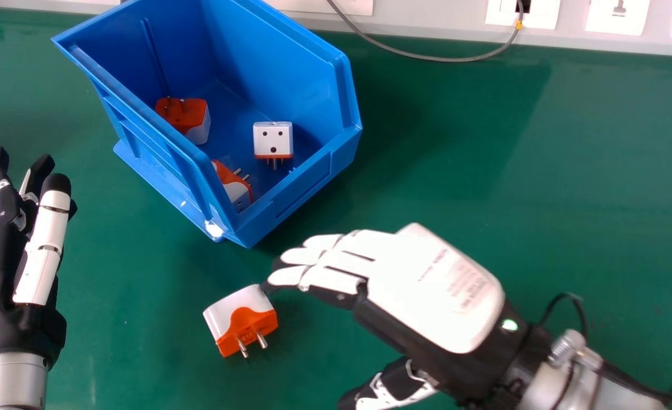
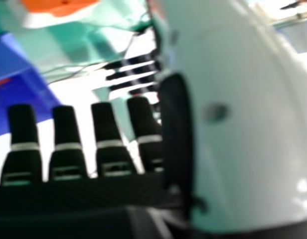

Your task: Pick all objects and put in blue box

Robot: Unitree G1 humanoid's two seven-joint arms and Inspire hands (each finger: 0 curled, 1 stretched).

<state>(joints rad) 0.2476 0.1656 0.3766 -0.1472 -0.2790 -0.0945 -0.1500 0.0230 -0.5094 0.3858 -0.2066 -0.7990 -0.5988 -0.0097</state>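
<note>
In the head view my right hand [image 1: 427, 285] is low over the table, its straight fingers ending at the upper right corner of a white and orange plug adapter [image 1: 245, 319]; whether they touch I cannot tell. My left hand [image 1: 40, 250] stands open at the left edge. The blue box [image 1: 290, 193] holds a white adapter [image 1: 273, 139], an orange and white one [image 1: 191, 119] and another [image 1: 234, 185] by its near wall. The right hand view shows my right hand [image 2: 108, 144] with extended fingers, the blue box [image 2: 24, 84] and an orange and white adapter [image 2: 56, 10] beyond them.
A green table [image 1: 512, 171] spreads around the box. Along its back edge runs a pale wall strip with sockets [image 1: 619, 14], and a grey cable [image 1: 438, 58] loops down from it onto the table. A black cable [image 1: 566, 299] curves beside my right wrist.
</note>
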